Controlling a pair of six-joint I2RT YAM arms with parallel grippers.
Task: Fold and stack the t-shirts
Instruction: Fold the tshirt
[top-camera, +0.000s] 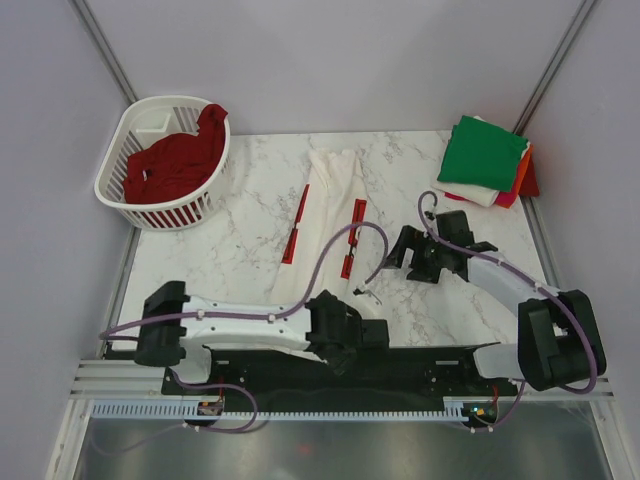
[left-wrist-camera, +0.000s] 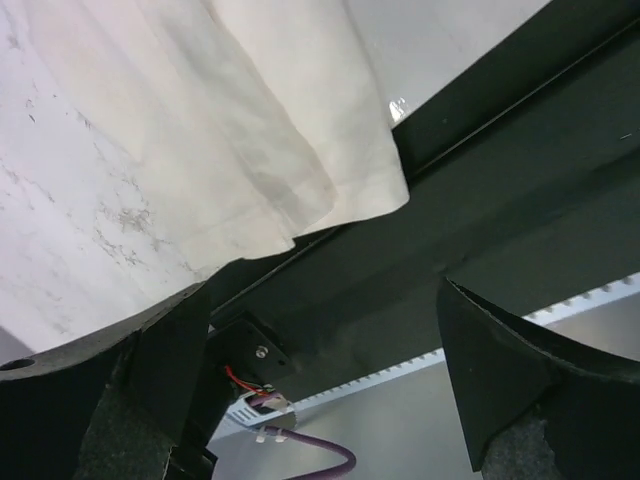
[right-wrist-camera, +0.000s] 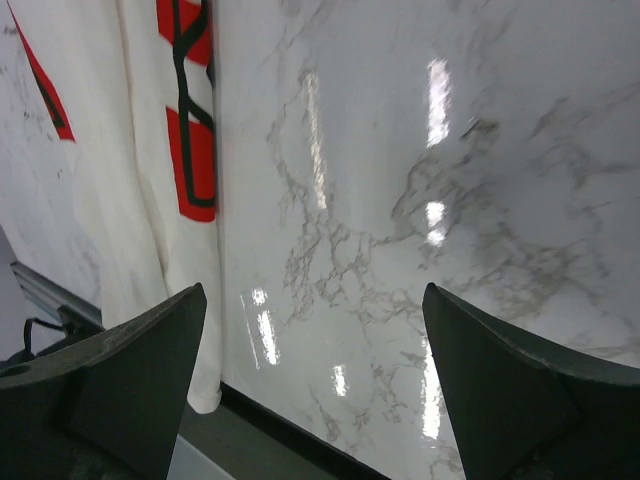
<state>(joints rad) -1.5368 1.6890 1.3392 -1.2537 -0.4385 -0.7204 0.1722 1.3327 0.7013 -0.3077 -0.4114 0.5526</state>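
noted stack (top-camera: 487, 160) folded, white tee (top-camera: 325, 215) half-folded on tabletop (top-camera: 250, 255), dark red tee (top-camera: 172, 165) in basket (top-camera: 120, 195); left gripper (left-wrist-camera: 325, 290), right gripper (right-wrist-camera: 315, 290) spread wide, empty.

Robot lab cell: plain grey walls (top-camera: 330, 60), marble-look table (top-camera: 250, 270), alu rail (top-camera: 90, 380) w/ arm mounts.

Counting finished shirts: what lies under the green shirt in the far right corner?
Edges of a white shirt, an orange shirt and a red shirt stick out beneath the green shirt. It covers most of each, so further layers cannot be seen.
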